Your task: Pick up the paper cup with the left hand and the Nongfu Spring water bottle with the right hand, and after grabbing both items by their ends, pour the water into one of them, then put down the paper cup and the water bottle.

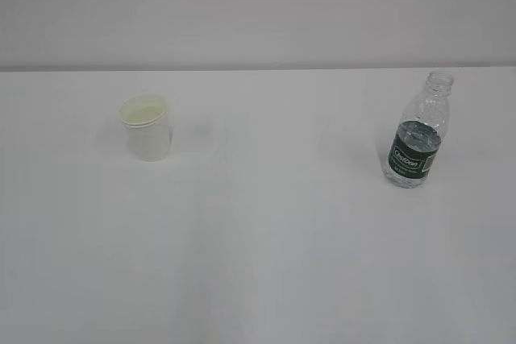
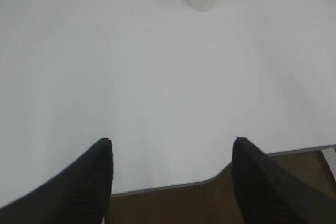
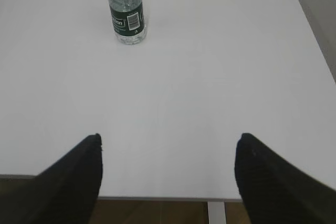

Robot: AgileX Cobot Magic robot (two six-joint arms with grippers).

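Paper cup [image 1: 147,128], upright, well left of capless water bottle [image 1: 418,133]; left hand [image 2: 173,174] and right hand [image 3: 168,174] spread wide, empty; tipping and spillage risked if either is nudged off-centre.

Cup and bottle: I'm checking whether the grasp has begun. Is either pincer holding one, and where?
Nothing is held. Both pincers are open and empty; the cup and bottle stand untouched.

White table [image 1: 266,263], smooth and matte, filling most of the exterior view. Behind its far edge, a plain pale grey wall [image 1: 258,6]. In the wrist views, near edge of the tabletop with a thin grey rim, brown floor [image 2: 173,205] below it, and a white table leg [image 3: 216,212] partly visible.
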